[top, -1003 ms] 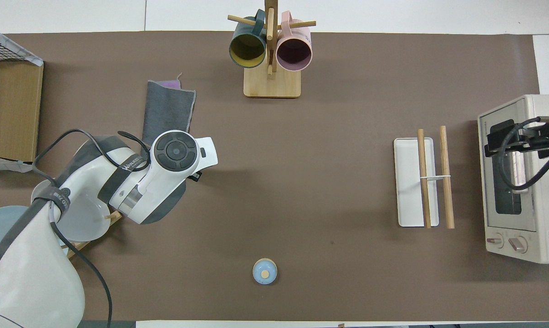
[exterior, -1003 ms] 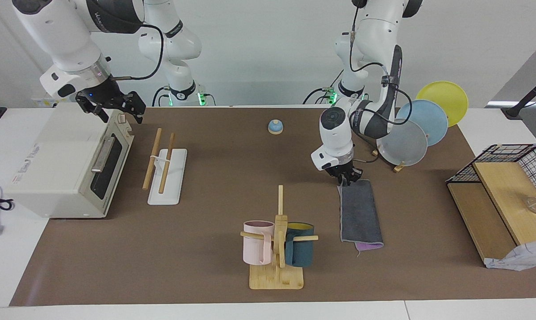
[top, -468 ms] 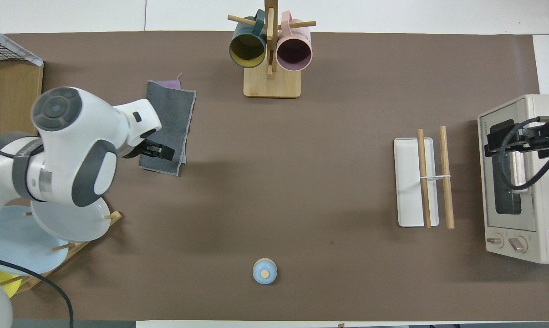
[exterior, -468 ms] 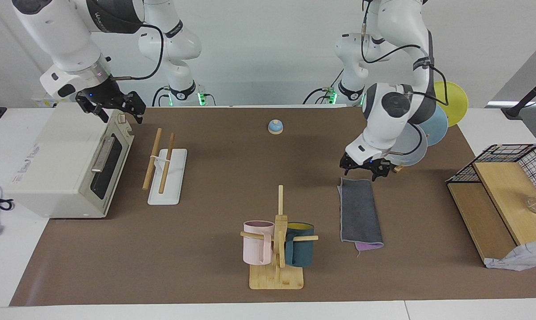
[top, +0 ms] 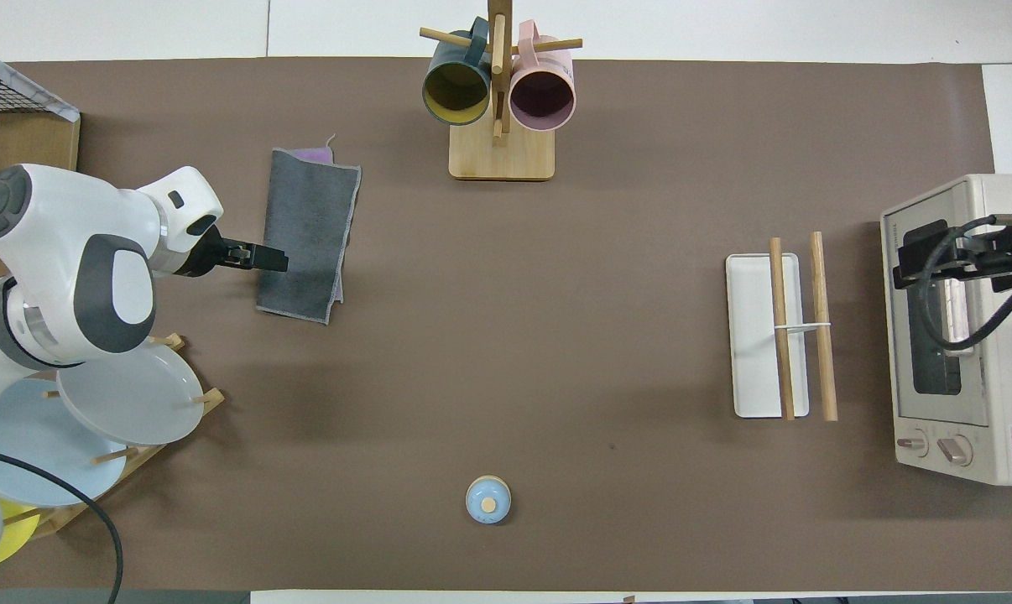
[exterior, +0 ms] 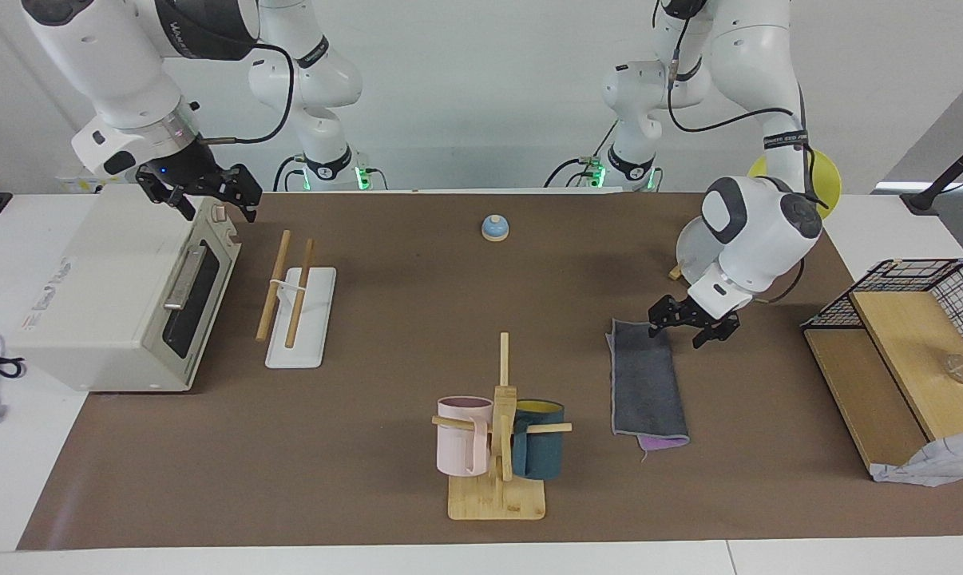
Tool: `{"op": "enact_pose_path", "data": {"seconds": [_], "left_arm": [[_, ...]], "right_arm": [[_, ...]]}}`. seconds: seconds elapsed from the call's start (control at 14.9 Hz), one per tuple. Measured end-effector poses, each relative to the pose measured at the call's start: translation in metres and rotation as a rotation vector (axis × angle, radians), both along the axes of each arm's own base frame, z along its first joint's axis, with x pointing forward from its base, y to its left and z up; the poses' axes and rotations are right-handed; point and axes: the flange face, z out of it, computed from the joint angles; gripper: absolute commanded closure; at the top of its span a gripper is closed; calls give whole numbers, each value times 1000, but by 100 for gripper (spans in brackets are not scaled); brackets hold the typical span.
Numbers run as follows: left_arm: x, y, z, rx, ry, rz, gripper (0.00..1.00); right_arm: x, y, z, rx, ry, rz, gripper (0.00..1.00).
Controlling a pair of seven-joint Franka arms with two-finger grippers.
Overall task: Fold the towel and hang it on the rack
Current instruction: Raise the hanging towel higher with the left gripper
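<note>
- A mug tree (exterior: 497, 447) and a bell (exterior: 494, 228) stand between the towel (exterior: 646, 382) and the rack (exterior: 294, 299).
- The towel lies folded, grey face up, purple edge showing.
- Left pincer (exterior: 694, 321), spread wide, hangs over its edge.
- Right pincer (exterior: 202, 192), spread, waits above the oven (exterior: 114, 295).

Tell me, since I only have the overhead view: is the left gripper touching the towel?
Observer: It seems not. In the facing view the left gripper hangs open just above the towel, at its corner nearest the robots.
Operator: And the right gripper?
Observer: The right gripper waits open in the air over the oven's top front edge.
Operator: Do the rack's rods lie on its base?
Observer: No. The rack's rods seem raised off the base on the white crosspiece.
</note>
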Motion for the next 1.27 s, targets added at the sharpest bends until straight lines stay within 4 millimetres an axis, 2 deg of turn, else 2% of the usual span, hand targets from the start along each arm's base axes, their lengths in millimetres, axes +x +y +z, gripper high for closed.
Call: {"op": "enact_pose_path", "data": {"seconds": [0.2, 0.4, 0.54, 0.67, 0.8, 1.14, 1.2, 1.27], "left_arm": [[1, -3, -30, -11, 33, 4, 11], [2, -3, -31, -12, 34, 4, 22], [2, -3, -31, -12, 33, 5, 24], [2, -3, -31, -12, 33, 5, 32], [2, -3, -31, -12, 33, 5, 45], [1, -5, -32, -13, 37, 1, 68], [1, -5, -32, -13, 37, 1, 78], [1, -5, -32, -13, 37, 1, 96]], "right_arm": [[0, 0, 0, 0, 0, 0, 0], [0, 0, 0, 0, 0, 0, 0], [0, 0, 0, 0, 0, 0, 0], [0, 0, 0, 0, 0, 0, 0], [0, 0, 0, 0, 0, 0, 0], [0, 0, 0, 0, 0, 0, 0], [0, 0, 0, 0, 0, 0, 0], [0, 0, 0, 0, 0, 0, 0]]}}
